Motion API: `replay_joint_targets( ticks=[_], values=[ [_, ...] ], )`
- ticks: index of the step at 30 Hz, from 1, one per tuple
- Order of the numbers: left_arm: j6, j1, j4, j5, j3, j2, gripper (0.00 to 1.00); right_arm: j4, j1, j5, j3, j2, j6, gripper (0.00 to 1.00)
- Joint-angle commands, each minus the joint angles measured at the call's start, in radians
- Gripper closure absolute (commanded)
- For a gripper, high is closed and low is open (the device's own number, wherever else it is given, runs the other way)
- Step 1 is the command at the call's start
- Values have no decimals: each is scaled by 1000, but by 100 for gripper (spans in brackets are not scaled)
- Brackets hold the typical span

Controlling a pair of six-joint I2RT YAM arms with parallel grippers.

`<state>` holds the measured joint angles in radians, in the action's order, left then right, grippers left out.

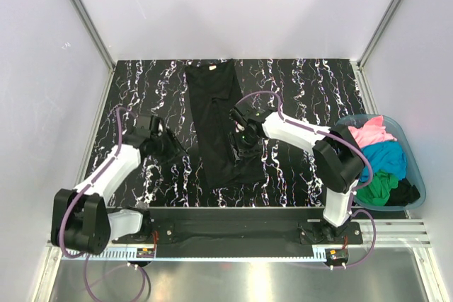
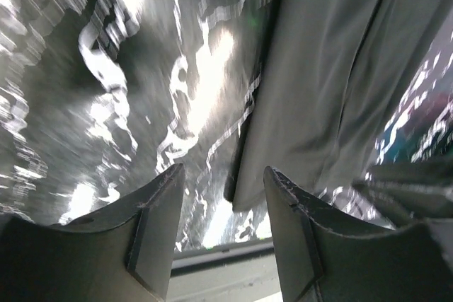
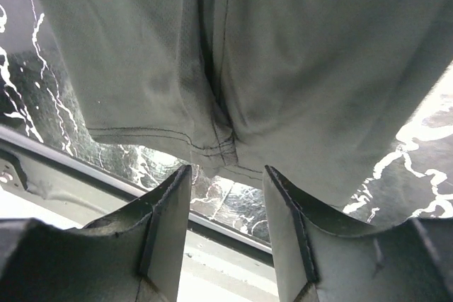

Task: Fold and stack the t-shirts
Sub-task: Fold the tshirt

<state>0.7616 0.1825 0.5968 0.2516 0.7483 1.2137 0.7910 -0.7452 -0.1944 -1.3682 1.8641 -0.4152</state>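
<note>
The black t-shirt (image 1: 214, 114) lies flat in the middle of the black marbled table (image 1: 141, 90). It is folded lengthwise into a long narrow strip, with its collar at the far end and its hem toward the arms. The near right corner looks a little rumpled

The right gripper (image 3: 226, 175) hangs over the right side of the strip, toward its near half. In the right wrist view its two fingers stand apart with nothing between them. The stitched hem of the shirt lies just beyond the fingertips, and whether they touch the cloth cannot be told

The left gripper (image 2: 223, 175) is over bare table just left of the shirt. Its fingers are likewise parted and hold nothing, and the left edge of the shirt shows ahead of them

At the right edge of the table stands a translucent teal tub (image 1: 417, 175). In it a pink t-shirt (image 1: 371, 132), a turquoise-blue t-shirt (image 1: 388, 157) and a green t-shirt (image 1: 375, 185) are heaped unfolded, pink farthest and green nearest. A bit of dark cloth (image 1: 405, 192) lies beside the green one
</note>
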Motion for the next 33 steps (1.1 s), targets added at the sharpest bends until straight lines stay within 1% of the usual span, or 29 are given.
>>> replay_joint_targets(
  ticks=[1, 5, 9, 15, 18, 22, 23, 24, 25, 26, 29, 31, 33],
  values=[
    [90, 31, -94, 57, -107, -60, 47, -68, -8, -63, 35, -6, 0, 48],
    [114, 44, -104, 43, -150, -101, 47, -88, -8, -88, 63, -2, -10, 48],
    [102, 48, -83, 35, -135, -115, 48, -107, -8, -99, 70, 18, -10, 47],
    [117, 78, -94, 38, -139, -103, 48, -128, -8, -140, 81, 17, -46, 51],
    [149, 116, -129, 28, -156, -109, 48, -128, -8, -145, 89, 6, -56, 52],
    [203, 198, -190, 12, -187, -99, 48, -119, -8, -139, 90, 6, -48, 52],
    [209, 218, -218, -4, -187, -94, 48, -118, -8, -132, 93, 3, -48, 51],
    [212, 242, -221, -24, -181, -89, 49, -116, -8, -128, 95, -2, -43, 51],
    [214, 292, -223, -50, -164, -71, 50, -116, -8, -126, 96, -5, -43, 50],
    [209, 314, -224, -90, -152, -59, 50, -115, -8, -122, 96, -9, -42, 50],
    [194, 391, -226, -144, -124, -7, 51, -124, -8, -131, 98, -5, -36, 50],
    [185, 449, -239, -187, -113, 20, 51, -127, -8, -134, 101, 4, -37, 51],
    [183, 486, -236, -230, -93, 55, 51, -134, -8, -132, 109, 1, -39, 54]
  ],
)
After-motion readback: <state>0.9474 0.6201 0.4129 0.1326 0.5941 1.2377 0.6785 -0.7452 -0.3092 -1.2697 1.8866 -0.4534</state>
